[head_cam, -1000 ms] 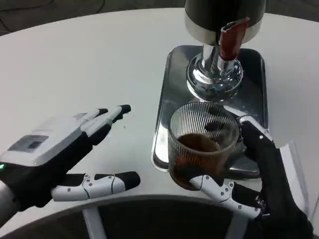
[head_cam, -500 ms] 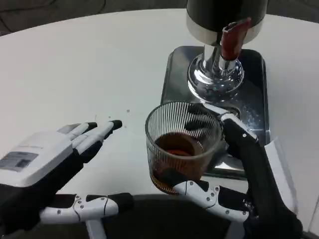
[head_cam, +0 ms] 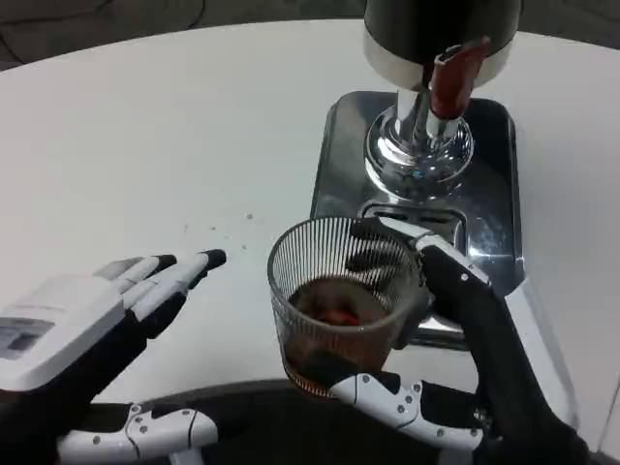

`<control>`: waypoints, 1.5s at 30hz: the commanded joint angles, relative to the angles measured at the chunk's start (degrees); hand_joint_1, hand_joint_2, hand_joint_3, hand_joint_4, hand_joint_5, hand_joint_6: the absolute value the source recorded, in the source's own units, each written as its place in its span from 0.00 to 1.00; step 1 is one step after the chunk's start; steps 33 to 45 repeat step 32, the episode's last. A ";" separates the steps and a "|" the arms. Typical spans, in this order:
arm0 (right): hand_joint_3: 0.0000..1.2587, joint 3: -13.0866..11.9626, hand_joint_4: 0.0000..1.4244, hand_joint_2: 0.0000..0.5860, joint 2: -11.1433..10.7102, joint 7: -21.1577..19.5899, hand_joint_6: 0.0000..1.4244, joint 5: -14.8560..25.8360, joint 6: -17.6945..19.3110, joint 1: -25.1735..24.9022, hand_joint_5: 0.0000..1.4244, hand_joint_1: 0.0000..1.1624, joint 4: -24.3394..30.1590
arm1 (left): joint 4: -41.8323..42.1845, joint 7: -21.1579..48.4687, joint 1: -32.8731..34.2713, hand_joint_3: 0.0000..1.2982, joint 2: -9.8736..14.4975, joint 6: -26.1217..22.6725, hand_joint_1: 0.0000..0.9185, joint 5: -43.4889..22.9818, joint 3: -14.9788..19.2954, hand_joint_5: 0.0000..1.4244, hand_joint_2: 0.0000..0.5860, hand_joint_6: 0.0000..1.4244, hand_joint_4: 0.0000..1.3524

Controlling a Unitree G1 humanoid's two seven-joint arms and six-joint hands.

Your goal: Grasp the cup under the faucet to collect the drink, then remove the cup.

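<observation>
Head view: cup apparently between right fingers.

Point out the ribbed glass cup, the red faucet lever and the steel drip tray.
Ribbed clear glass cup (head_cam: 334, 254): head view, upper ribbed wall.
Red faucet lever (head_cam: 456, 76): head view, mid-handle.
Shiny steel drip tray (head_cam: 341, 155): head view, bare left side.

head view, high and close, looking down at white table

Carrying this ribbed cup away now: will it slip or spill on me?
The cup looks like clear ribbed glass: rigid, probably breakable, the ribs likely aiding grip. The right hand wraps it. Dark drink fills only the bottom, so spilling seems unlikely if kept upright.
</observation>
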State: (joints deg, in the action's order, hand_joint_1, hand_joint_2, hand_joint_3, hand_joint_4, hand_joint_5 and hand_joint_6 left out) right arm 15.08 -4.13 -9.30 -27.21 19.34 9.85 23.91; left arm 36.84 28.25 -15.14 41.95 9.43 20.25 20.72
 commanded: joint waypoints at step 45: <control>0.62 -1.32 0.66 0.39 -1.52 2.45 0.66 2.72 2.62 3.13 0.80 0.65 5.42 | 0.18 1.40 0.85 0.00 0.07 1.18 0.00 -2.39 -0.06 0.00 0.17 0.00 0.00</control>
